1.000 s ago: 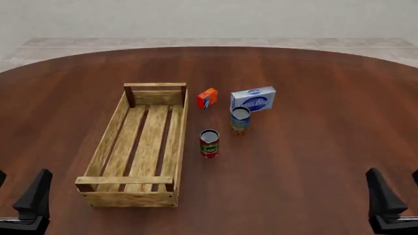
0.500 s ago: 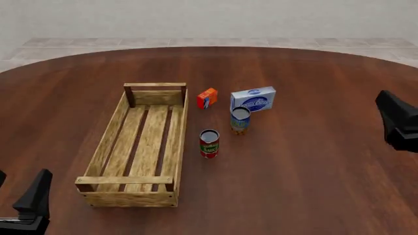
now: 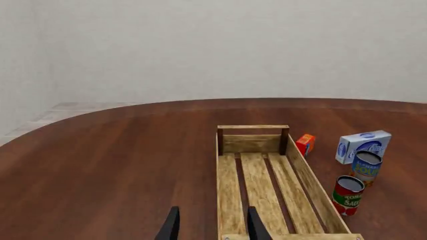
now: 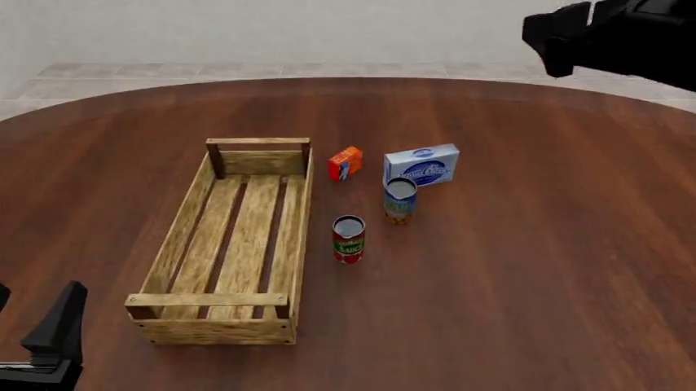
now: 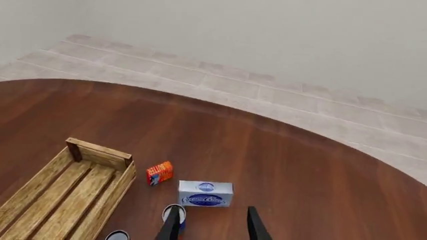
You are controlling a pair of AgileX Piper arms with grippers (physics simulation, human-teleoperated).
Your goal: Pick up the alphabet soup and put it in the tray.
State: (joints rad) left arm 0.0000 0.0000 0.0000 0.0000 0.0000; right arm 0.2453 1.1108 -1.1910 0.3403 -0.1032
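Observation:
The alphabet soup, a small can with a blue label and an orange lower band, stands upright on the table just in front of a blue-and-white box. The tray, a long light wooden crate, lies to its left with nothing in it. My right gripper is open and held high above the far right of the table. In its wrist view the alphabet soup shows partly behind one finger. My left gripper is open and low near the tray's near end. The alphabet soup stands well beyond it.
A red-and-green can stands between the soup and the tray. A small orange box and a blue-and-white box sit behind them. The right arm hangs over the table's far right. The round table edge curves along the back.
The right arm has lifted from the near right corner, up along the right side to high over the far right. The left arm and all objects have stayed put.

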